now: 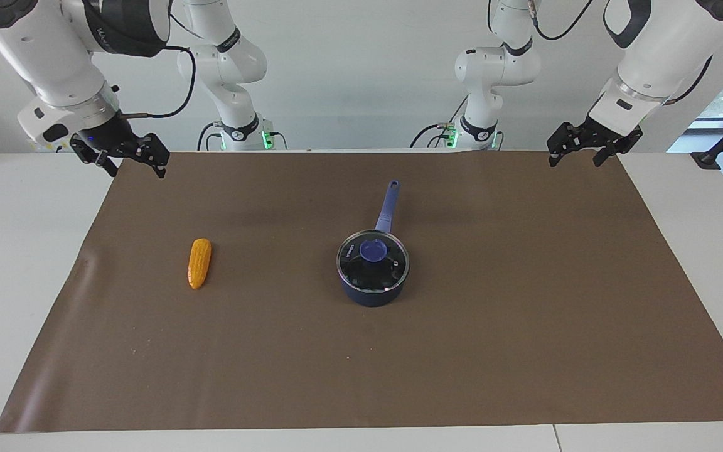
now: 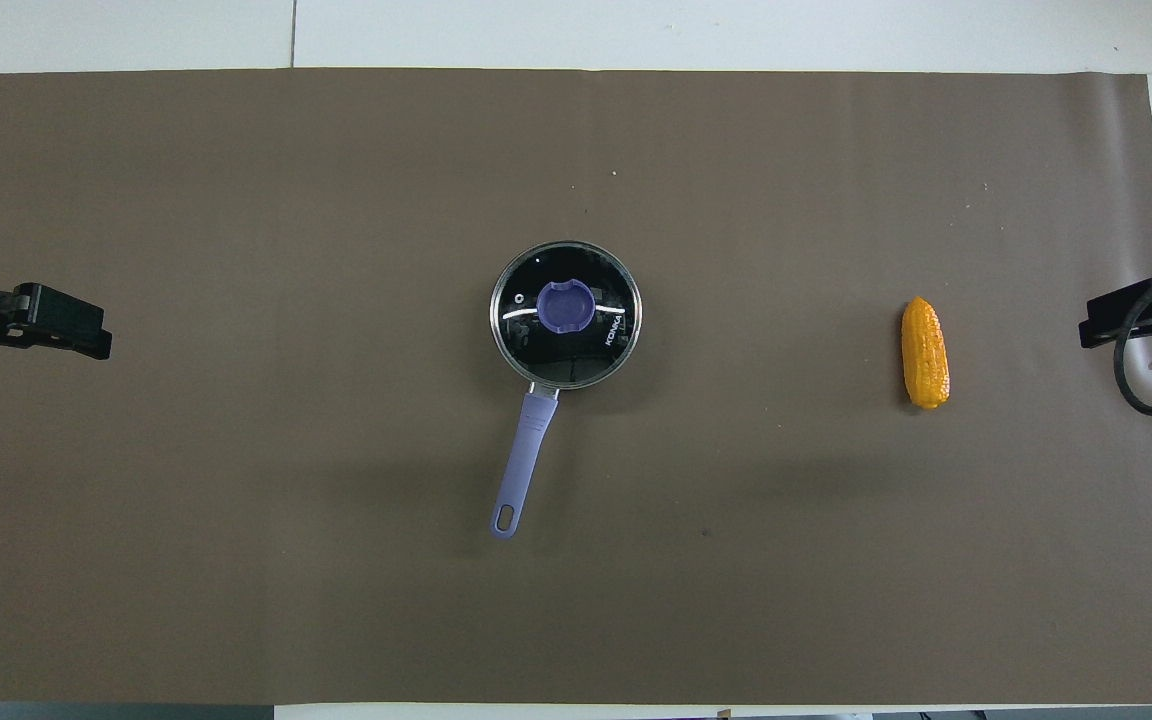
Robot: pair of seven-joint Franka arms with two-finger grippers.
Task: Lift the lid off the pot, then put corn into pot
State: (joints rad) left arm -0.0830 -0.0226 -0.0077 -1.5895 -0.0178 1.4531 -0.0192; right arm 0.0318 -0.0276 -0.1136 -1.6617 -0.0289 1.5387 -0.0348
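The dark navy pot [image 1: 371,295] stands in the middle of the brown mat, its blue-purple handle [image 1: 388,204] pointing toward the robots. The glass lid [image 1: 393,267] with its blue-purple knob [image 1: 373,250] sits closed on it; the lid also shows in the overhead view [image 2: 606,290]. The orange-yellow corn [image 1: 199,262] lies on the mat toward the right arm's end, also in the overhead view [image 2: 924,353]. My right gripper [image 1: 135,166] hangs open and empty over the mat's edge by its base. My left gripper [image 1: 576,158] hangs open and empty over the mat's edge at its own end. Both arms wait.
The brown mat [image 1: 524,314] covers most of the white table [image 1: 16,263]. The arms' bases [image 1: 239,135] stand at the robots' edge of the table. Nothing else lies on the mat.
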